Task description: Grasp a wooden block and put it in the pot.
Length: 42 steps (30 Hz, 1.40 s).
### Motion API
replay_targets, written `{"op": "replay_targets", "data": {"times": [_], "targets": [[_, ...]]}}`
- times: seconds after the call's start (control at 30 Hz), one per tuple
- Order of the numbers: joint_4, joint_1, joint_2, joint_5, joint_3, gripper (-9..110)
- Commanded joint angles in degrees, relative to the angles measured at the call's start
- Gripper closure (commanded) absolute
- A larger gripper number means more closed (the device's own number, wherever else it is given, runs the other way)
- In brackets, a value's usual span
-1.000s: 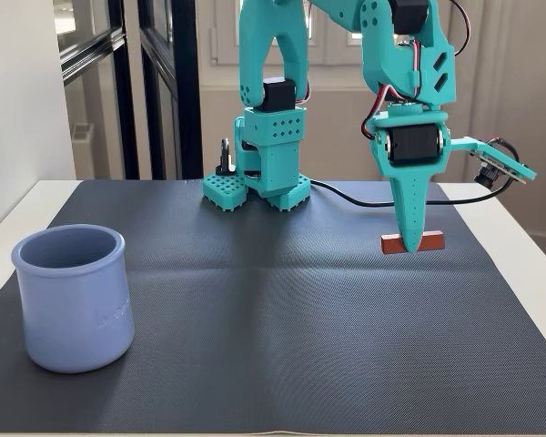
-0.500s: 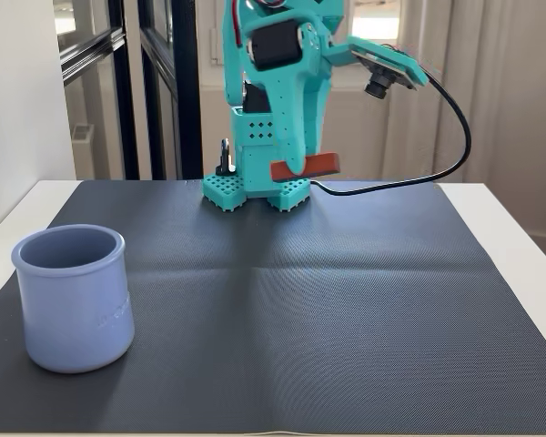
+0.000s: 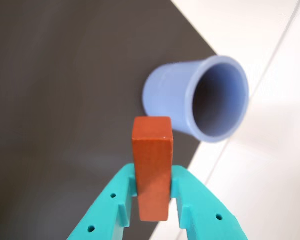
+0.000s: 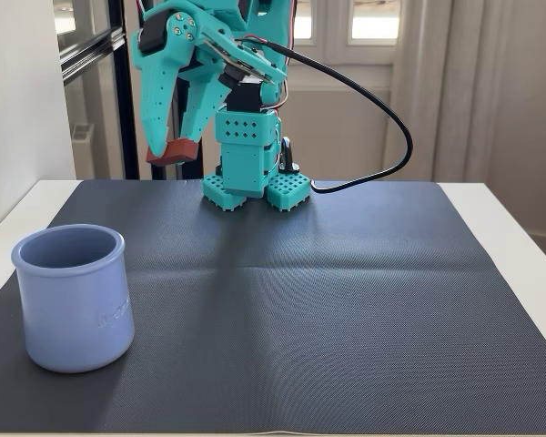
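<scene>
**Block held aloft, pot not yet reached**

We see the gripper (image 4: 171, 150) clamped on the wooden block (image 3: 152, 165) — both teal fingers (image 3: 112, 200) press its long sides, and the bar juts out past the fingertips toward the camera's far field. In the fixed view the block (image 4: 173, 150) hangs high above the dark mat (image 4: 346, 300), near the arm's base and well apart from the pot (image 4: 73, 296), which stands upright at the mat's near left corner.

We judge the height to be deliberate: carried this high, the block should clear the pot's thick rim with room to spare. The grip sits near the middle of the bar, so both its ends stay free on either side of the fingers.

In the wrist view the pot (image 3: 197, 97) lies ahead and to the right of the block's tip, its mouth open and empty — the bar is aimed beside it, not over it. We reckon a swing toward the opening is needed before letting go.
</scene>
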<state>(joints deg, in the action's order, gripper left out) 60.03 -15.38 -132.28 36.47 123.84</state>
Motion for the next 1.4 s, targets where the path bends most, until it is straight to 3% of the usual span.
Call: {"op": "replay_targets", "data": {"times": [0.0, 0.17, 1.37], "targets": [[-2.9, -1.58, 1.41, 0.0, -0.7, 101], [-9.76, -1.58, 8.26, 0.0, -1.49, 101], [-10.37, -7.47, 36.83, 0.0, -29.53, 101]]}}
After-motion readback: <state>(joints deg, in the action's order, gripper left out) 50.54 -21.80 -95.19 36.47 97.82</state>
